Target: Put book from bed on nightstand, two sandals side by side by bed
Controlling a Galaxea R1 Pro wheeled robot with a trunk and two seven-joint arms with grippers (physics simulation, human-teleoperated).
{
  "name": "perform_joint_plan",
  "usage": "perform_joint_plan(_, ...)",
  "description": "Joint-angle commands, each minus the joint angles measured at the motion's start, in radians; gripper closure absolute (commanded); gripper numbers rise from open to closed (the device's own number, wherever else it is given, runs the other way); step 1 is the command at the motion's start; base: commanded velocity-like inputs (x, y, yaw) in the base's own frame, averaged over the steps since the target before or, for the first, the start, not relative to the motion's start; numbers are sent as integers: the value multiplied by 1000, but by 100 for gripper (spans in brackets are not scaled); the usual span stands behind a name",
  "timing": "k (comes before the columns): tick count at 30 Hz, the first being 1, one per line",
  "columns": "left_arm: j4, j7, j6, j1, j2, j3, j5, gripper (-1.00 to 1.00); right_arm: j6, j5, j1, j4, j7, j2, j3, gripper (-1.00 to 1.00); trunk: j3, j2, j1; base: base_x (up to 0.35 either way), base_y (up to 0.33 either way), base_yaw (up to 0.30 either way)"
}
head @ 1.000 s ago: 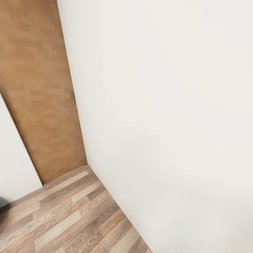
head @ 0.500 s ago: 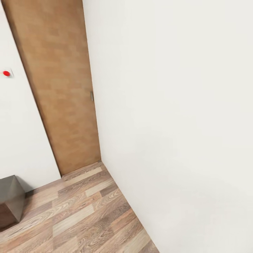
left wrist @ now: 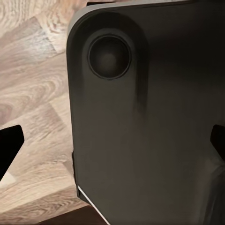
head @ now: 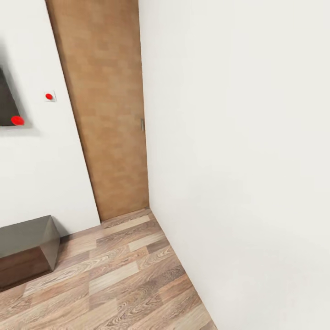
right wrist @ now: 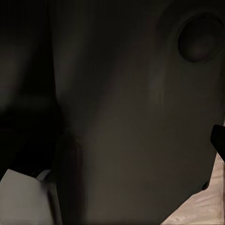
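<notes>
The book, the bed, the nightstand and the sandals are out of view. The head view faces a corner of the room with a wood-plank floor [head: 119,279]. In the left wrist view my left gripper [left wrist: 112,145] is open, its two dark fingertips [left wrist: 10,143] far apart at the picture's edges, nothing between them, with the robot's dark body [left wrist: 140,131] behind. In the right wrist view one dark fingertip [right wrist: 218,139] of my right gripper sits at the edge against the dark body [right wrist: 122,112]; the other is lost in shadow.
A white wall [head: 238,160] stands close on the right. A brown wood panel [head: 110,114] with a small metal handle [head: 142,124] fills the corner. A low dark cabinet [head: 25,247] stands at the left under a dark screen [head: 7,101] with a red dot [head: 17,120].
The whole picture has shifted to the right, so the camera has turned left. The low cabinet, the small red-dotted wall plate and the dark screen have come into view at the left.
</notes>
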State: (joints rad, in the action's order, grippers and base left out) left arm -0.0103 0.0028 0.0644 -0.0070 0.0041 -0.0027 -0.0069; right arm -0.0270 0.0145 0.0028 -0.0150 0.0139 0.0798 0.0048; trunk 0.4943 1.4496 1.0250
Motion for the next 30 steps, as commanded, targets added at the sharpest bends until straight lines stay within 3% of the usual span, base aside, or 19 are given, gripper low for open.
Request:
perform_joint_plan(1,1,0,4,-1,0,0,-1,-100,-2,2,0,-1,1,0,0,-100,1,0,0,0,0,288)
perform_joint_plan(19,1,1,6,-1,1,3,3,-100,-2,6,0,-17,2,-2,7,-100,1,0,0,0,0,289)
perform_joint_plan(30,1,0,4,-1,0,9,7,-100,-18,7,0,-20,2,-3,46,-100,2,0,0,0,0,287)
